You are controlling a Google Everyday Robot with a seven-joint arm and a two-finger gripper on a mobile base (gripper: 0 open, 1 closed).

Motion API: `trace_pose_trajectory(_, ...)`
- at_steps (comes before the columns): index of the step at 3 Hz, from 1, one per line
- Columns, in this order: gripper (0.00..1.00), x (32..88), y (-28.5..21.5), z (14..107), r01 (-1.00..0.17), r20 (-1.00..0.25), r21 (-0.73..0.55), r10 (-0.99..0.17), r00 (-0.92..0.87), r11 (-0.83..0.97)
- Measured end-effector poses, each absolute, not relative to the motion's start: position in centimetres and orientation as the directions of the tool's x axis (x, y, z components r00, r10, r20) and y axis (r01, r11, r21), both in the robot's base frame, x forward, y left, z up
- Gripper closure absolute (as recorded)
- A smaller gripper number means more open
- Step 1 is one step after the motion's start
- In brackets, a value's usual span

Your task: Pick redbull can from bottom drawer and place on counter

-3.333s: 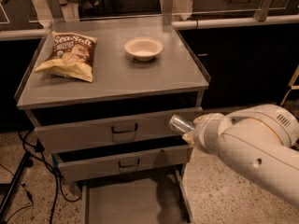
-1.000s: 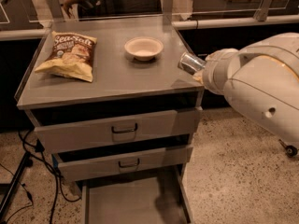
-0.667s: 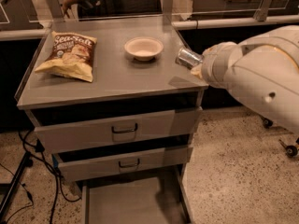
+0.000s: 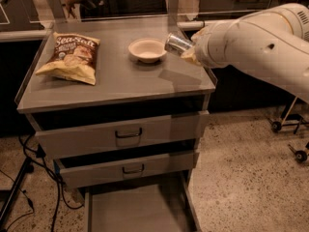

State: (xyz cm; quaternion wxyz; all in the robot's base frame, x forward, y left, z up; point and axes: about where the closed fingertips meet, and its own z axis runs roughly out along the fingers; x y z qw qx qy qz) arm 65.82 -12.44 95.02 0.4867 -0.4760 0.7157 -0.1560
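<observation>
The redbull can (image 4: 177, 43), a small silvery cylinder, is held tilted in my gripper (image 4: 189, 52) above the right part of the counter (image 4: 120, 81), just right of the bowl. The gripper is shut on the can; its fingers are mostly hidden by the white arm (image 4: 251, 37) that reaches in from the right. The bottom drawer (image 4: 135, 209) stands pulled open at the foot of the cabinet, its flat grey floor bare.
A pale round bowl (image 4: 147, 49) sits at the counter's back middle. A chip bag (image 4: 71, 57) lies at the counter's left. The two upper drawers (image 4: 128, 134) are shut. Cables (image 4: 29, 178) trail on the floor at left. A wheeled stand (image 4: 289, 129) is at right.
The arm has lifted the can from in front of the upper drawers to above the counter, then moved it left and farther in toward the bowl.
</observation>
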Motion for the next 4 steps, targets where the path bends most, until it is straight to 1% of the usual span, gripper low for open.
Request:
trace_pose_trajectory(1,1.00,65.9,-12.2,95.7,-0.532,-0.518,-0.716,-0.855,-0.032,0.453)
trace_pose_trajectory(2,1.00,65.8,-12.2,95.7,-0.531,-0.517,-0.716,-0.856,-0.033,0.453)
trace_pose_trajectory(4,1.00,68.2,-12.3,95.2,-0.587,-0.542,-0.674,-0.840,-0.021,0.449)
